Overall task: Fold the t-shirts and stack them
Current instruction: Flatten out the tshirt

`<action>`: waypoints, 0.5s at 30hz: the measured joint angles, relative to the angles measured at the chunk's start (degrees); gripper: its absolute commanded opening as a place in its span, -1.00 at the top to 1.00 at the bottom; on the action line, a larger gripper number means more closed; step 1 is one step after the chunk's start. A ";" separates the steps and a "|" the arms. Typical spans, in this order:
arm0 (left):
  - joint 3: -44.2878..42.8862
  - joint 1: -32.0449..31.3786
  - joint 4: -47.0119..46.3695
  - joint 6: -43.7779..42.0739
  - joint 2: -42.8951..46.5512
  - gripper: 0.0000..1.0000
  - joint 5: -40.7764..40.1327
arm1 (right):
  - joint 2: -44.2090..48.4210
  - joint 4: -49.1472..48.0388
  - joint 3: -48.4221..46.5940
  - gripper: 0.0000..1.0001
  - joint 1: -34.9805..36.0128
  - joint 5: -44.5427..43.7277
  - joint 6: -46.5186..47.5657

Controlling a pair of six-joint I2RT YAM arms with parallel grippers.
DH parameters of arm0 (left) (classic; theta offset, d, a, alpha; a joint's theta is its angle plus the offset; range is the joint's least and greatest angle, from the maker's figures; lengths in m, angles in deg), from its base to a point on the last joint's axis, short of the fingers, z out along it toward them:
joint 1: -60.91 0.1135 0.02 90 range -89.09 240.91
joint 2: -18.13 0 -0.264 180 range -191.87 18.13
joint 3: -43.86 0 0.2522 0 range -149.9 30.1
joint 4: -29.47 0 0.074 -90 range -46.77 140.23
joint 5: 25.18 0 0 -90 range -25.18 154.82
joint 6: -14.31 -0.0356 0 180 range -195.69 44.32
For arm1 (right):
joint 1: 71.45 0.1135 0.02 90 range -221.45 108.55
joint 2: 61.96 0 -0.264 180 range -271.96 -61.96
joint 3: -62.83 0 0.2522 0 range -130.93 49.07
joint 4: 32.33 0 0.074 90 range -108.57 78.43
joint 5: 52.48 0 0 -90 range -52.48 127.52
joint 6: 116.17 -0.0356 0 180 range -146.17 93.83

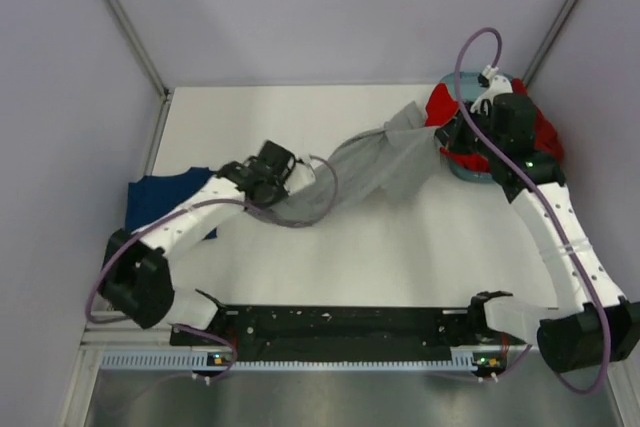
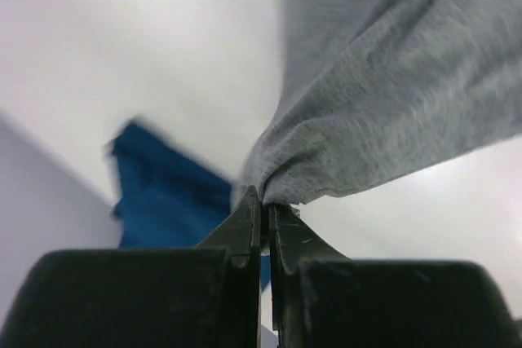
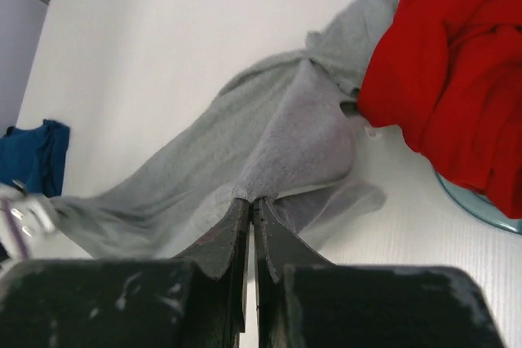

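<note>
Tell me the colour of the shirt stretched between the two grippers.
Heather grey, plain with no print. The shirt shows best in the right wrist view.

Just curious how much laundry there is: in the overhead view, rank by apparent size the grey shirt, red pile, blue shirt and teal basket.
1. grey shirt: clearly largest.
2-3. red pile and blue shirt: look similar, each partly covered, so unranked.
4. teal basket: only bits of rim show.

I can see a teal basket [image 3: 489, 213] just to the right of the right jaws. It sits on the white table [image 3: 147, 63], which spreads ahead of them, with a lavender wall [image 1: 330, 7] beyond.
</note>
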State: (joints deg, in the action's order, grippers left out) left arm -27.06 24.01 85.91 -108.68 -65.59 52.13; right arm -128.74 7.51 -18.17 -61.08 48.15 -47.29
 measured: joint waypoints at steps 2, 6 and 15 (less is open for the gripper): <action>-5.62 6.56 0.92 -0.20 5.27 1.00 -2.73 | 2.82 2.23 -2.14 1.00 -0.35 -0.26 0.59; -14.36 10.01 2.86 -1.29 17.35 1.00 -5.90 | 10.62 5.25 -7.15 1.00 -0.42 -0.39 1.64; -30.16 9.84 12.02 -1.51 31.47 1.00 -12.35 | 26.56 11.41 -17.16 1.00 -0.42 2.54 1.92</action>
State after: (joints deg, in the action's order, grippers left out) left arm -57.23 33.84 97.93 -110.19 -34.12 39.79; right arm -102.18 18.92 -35.33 -61.50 50.69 -45.37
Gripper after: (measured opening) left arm 0.019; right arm 0.008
